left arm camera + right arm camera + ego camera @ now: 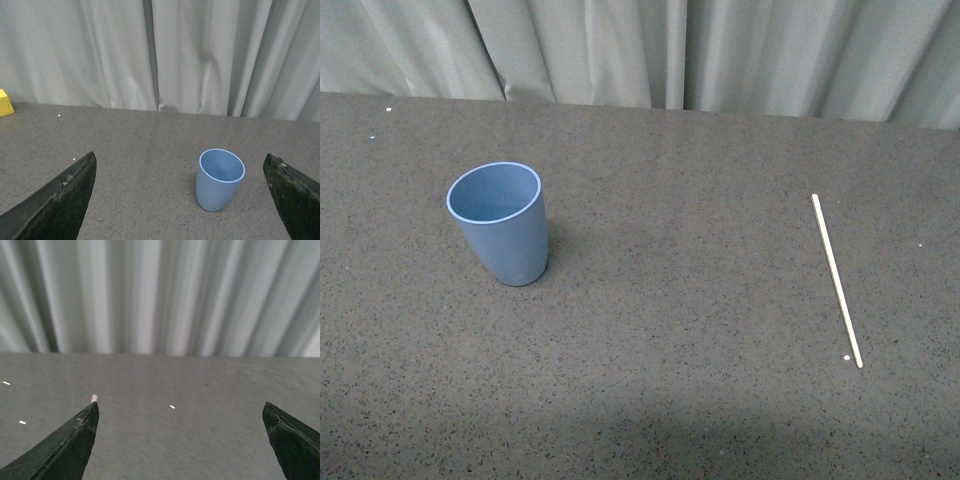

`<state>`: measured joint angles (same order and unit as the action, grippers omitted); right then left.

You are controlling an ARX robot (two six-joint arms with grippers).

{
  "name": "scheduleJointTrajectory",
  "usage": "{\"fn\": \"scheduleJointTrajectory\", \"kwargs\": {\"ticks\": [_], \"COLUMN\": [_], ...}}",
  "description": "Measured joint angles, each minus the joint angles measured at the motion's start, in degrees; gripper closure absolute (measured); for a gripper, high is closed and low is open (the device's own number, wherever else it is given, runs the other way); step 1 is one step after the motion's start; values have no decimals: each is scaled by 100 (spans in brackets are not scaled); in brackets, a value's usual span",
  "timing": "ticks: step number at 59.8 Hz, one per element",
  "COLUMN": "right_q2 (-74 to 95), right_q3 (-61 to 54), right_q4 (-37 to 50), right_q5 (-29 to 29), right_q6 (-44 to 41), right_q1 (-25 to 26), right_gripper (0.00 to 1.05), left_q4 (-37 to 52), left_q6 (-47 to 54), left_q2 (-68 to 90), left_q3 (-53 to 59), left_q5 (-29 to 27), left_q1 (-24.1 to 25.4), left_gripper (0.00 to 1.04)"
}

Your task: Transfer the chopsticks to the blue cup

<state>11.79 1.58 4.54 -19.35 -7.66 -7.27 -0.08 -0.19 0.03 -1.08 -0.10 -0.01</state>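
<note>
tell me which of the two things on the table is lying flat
The chopstick, out to the robot's right: it lies flat, while the cup on the left stands upright, mouth up.

From the body camera, looking down at a slant across the table (650, 400) toward the curtain (620, 50) at the far edge. Wide and fairly distant, taking in the blue cup (500, 225) at left and the chopstick (837, 280) at right. Over on the left wrist, sitting low and closer, peering almost level between the left gripper (180, 156) tips at that same cup and curtain. On the right wrist, equally low between the right gripper (180, 404) tips, facing the curtain, blurred. Possibly sharing a chopstick end with the front view, hard to call.
</note>
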Motion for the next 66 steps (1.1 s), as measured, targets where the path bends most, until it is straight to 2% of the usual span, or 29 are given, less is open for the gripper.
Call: {"fn": "scheduleJointTrajectory", "kwargs": {"ticks": [4, 10, 14, 23, 32, 41, 61, 66], "right_q2": [892, 3279, 4806, 6961, 8673, 9678, 11079, 11267], "right_q3": [144, 778, 1364, 2472, 3703, 4579, 6118, 6330], "right_q4": [437, 1510, 1716, 1349, 579, 20, -758, -920], "right_q5": [181, 848, 1244, 1491, 1611, 1805, 1790, 1738], "right_q6": [-57, 155, 337, 667, 1106, 1338, 1528, 1550], "right_q1": [0, 96, 136, 162, 120, 46, -131, -170], "right_gripper": [9, 9, 9, 9, 9, 9, 10, 21], "left_q4": [0, 0, 0, 0, 0, 0, 0, 0], "left_q6": [-2, -2, -2, -2, -2, -2, -2, -2], "left_q2": [0, 0, 0, 0, 0, 0, 0, 0], "left_q3": [0, 0, 0, 0, 0, 0, 0, 0], "left_q5": [9, 11, 9, 9, 9, 9, 9, 9], "left_q1": [0, 0, 0, 0, 0, 0, 0, 0], "left_gripper": [7, 7, 7, 7, 7, 7, 7, 7]}}
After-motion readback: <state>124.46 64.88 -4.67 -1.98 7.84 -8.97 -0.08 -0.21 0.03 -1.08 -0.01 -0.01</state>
